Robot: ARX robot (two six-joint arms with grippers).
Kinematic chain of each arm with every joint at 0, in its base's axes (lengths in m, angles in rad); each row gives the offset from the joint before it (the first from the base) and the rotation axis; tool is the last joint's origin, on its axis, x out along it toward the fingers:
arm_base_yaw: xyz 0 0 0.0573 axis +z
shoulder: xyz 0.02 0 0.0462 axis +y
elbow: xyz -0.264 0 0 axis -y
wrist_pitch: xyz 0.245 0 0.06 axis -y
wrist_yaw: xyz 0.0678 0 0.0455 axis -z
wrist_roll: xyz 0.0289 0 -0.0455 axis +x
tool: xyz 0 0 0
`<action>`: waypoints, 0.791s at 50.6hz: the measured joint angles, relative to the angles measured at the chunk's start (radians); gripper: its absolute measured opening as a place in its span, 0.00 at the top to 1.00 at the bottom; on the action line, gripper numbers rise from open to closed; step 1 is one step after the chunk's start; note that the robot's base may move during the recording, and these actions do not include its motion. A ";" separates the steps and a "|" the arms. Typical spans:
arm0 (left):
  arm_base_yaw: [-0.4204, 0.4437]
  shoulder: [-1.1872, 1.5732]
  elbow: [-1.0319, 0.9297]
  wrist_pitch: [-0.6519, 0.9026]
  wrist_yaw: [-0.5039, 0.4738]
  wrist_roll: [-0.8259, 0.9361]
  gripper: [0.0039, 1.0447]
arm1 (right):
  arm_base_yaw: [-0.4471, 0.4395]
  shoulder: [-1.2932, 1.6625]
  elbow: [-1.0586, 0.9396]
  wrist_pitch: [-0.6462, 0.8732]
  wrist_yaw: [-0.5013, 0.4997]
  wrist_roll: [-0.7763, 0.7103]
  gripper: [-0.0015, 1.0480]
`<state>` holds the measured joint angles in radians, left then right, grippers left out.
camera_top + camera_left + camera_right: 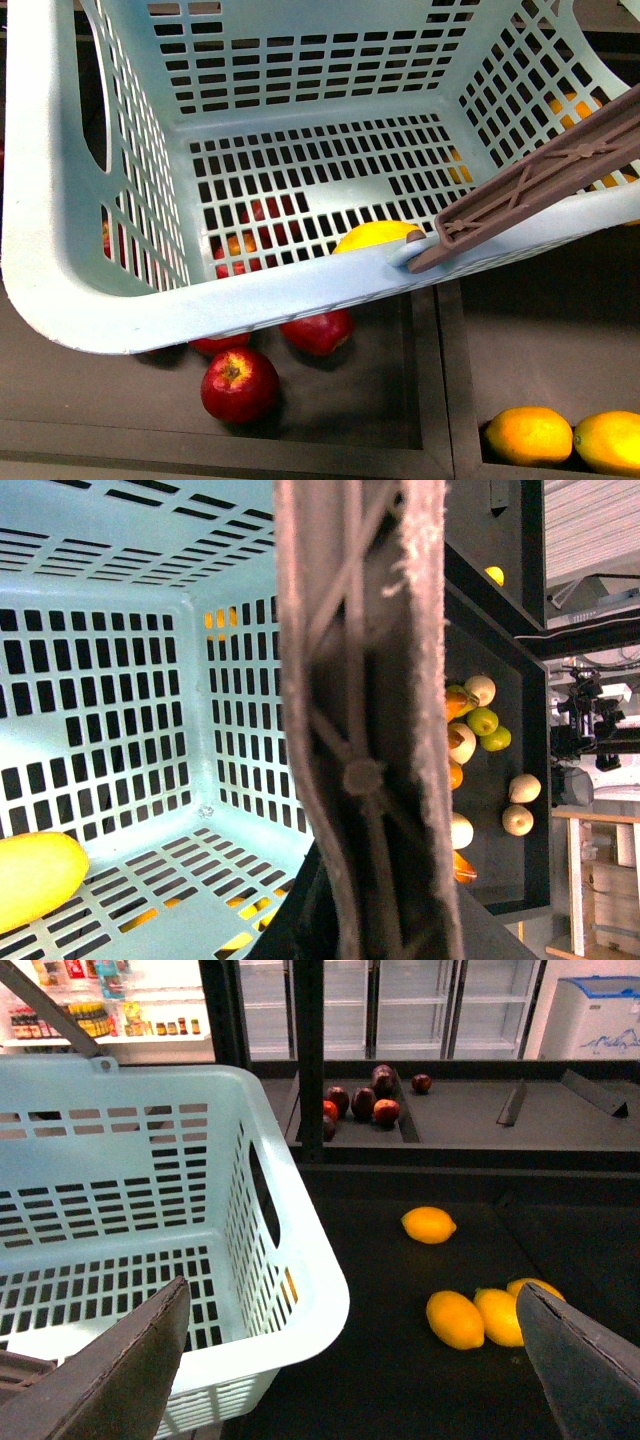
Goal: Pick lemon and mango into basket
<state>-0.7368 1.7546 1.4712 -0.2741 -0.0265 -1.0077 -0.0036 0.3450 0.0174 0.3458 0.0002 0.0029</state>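
Front view: lemon [375, 235] already inside basket [60, 250], at near rim.
Left wrist view: handle [360, 730] fills frame; left gripper unseen, you cannot tell its jaws.
Right wrist view: right gripper [352, 1288] jaws wide apart; mango [455, 1318] on shelf [380, 1380] beside basket. Straddle its narrow width, squeeze gently.

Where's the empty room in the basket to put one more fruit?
Nearly the whole basket floor is bare, from the far wall down to the yellow fruit by the near rim. It gets tight beside that fruit, under the brown handle. Outside, the red apples sit bunched below the near rim.
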 joint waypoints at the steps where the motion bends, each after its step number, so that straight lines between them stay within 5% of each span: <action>1: 0.000 0.000 0.000 0.000 0.000 0.000 0.96 | 0.000 0.000 0.000 0.000 0.000 0.000 0.08; 40: -0.009 0.002 0.002 0.000 0.011 -0.004 0.96 | 0.000 -0.002 0.000 0.000 0.001 0.000 0.08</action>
<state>-0.7460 1.7561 1.4727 -0.2737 -0.0154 -1.0119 -0.0036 0.3431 0.0174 0.3462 0.0013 0.0029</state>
